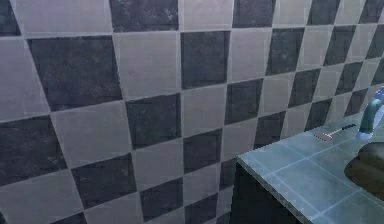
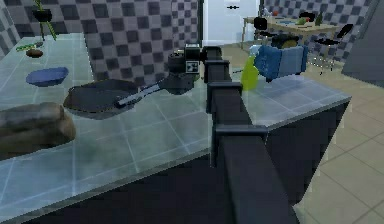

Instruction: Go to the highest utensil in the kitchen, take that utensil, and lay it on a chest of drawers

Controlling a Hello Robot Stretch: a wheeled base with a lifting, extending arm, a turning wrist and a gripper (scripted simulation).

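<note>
The dark arm bar (image 2: pixel 232 130) rises over a teal-tiled counter (image 2: pixel 150 135). At its far end the gripper (image 2: pixel 176 76) sits by the long handle of a dark frying pan (image 2: pixel 98 99) that lies on the counter. I cannot tell whether the gripper holds anything. In the forward view a small thin utensil-like thing (image 1: pixel 336 131) lies on the counter (image 1: pixel 300 165) close to the checkered wall, beside a sink (image 1: pixel 368 168) with a bluish faucet (image 1: pixel 372 108).
On the counter lie a brown loaf (image 2: pixel 35 128), a blue bowl (image 2: pixel 48 74), a yellow-green bottle (image 2: pixel 247 73) and a blue object (image 2: pixel 281 60). A dining table with chairs (image 2: pixel 310 38) stands far right, past a white door (image 2: pixel 224 20). Bare floor lies beyond the counter's right end.
</note>
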